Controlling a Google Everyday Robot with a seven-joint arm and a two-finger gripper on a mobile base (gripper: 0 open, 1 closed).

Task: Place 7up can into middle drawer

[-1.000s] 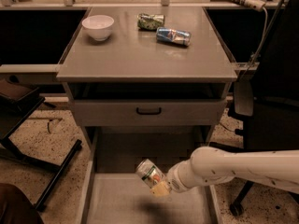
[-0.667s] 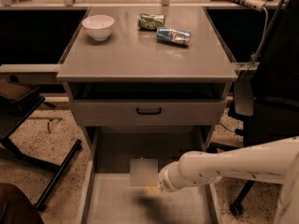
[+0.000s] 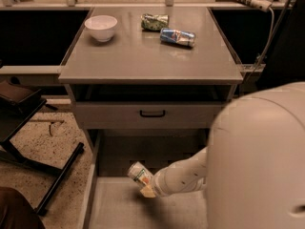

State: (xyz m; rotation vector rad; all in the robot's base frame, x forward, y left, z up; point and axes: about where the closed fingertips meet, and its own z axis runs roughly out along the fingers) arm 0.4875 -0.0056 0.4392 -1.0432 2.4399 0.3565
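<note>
To finish this well, I'd lower the 7up can [image 3: 138,172] closer to the bare floor of the middle drawer [image 3: 116,209], well inside the side walls. I'd let go only once it rests there, so it neither drops nor rolls. The gripper [image 3: 145,182] hangs just over the open drawer's floor, closed snugly around the can, which sits tilted in its grasp and clear of the metal.

The gripper [image 3: 147,188], seemingly clasping the tilted 7up can [image 3: 138,172], hangs over the open middle drawer [image 3: 119,212].
</note>
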